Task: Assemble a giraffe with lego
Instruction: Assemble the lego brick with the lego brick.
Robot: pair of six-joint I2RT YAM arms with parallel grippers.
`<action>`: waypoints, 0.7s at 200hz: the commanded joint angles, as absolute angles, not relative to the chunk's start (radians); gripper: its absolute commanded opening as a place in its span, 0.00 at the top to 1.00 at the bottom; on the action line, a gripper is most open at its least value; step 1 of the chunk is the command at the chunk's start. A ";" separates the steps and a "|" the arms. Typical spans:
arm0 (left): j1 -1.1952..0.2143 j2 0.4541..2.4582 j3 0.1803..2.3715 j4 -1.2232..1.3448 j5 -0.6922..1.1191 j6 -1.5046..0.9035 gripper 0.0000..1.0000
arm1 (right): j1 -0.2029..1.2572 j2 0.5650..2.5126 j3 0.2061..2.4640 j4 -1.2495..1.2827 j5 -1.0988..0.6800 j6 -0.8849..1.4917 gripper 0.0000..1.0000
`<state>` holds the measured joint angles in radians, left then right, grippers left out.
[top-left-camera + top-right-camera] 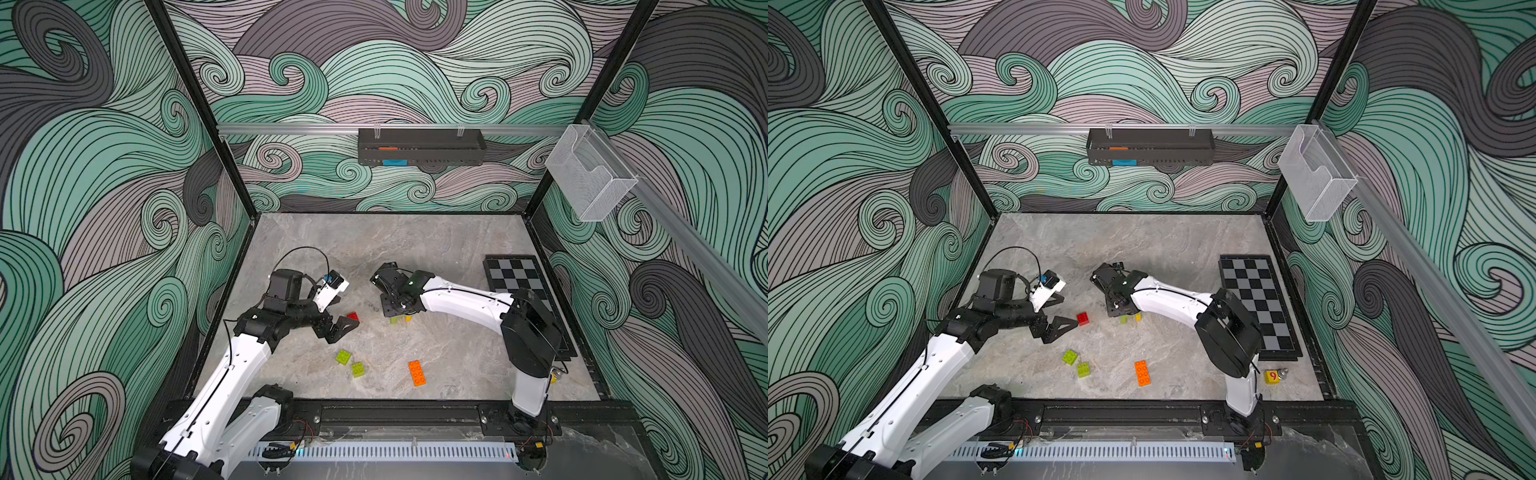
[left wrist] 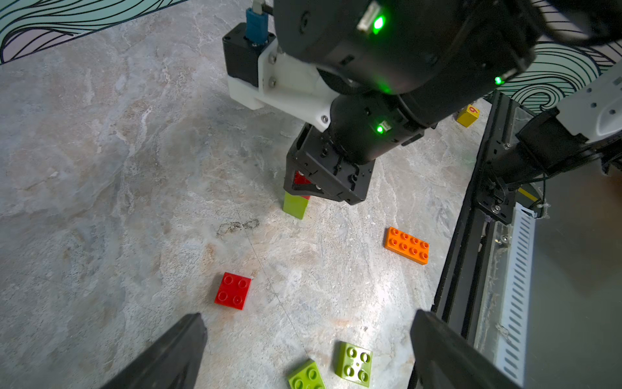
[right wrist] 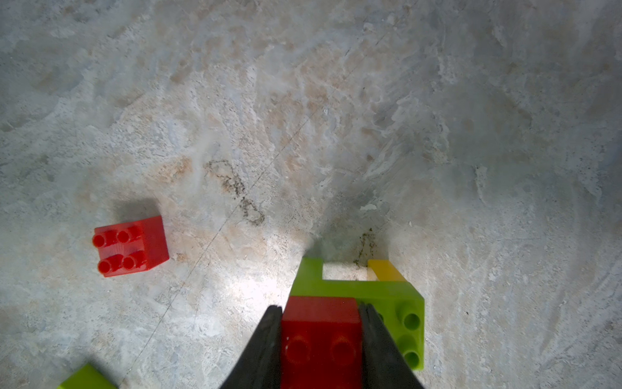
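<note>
marble tabletop (image 1: 374,249) open at back; right pincer (image 3: 319,310) clamps red brick (image 3: 319,340) on giraffe (image 3: 387,291), left pincer (image 2: 309,315) spread wide

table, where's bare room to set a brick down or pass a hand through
Widest bare patch: back of the table, rear wall to chessboard, behind the left gripper and right gripper. A smaller one lies between the orange brick and the right arm's base. Crowded: the middle, with the red brick, two lime bricks and the held giraffe.

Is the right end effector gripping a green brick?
No, the right end effector clamps a red brick seated on the long green brick.
</note>
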<state>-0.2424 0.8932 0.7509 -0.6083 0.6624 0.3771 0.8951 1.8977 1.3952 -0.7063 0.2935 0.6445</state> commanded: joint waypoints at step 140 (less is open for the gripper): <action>-0.218 0.904 0.761 -0.617 0.682 0.383 0.01 | 0.837 1.848 1.446 -1.023 0.198 0.586 0.39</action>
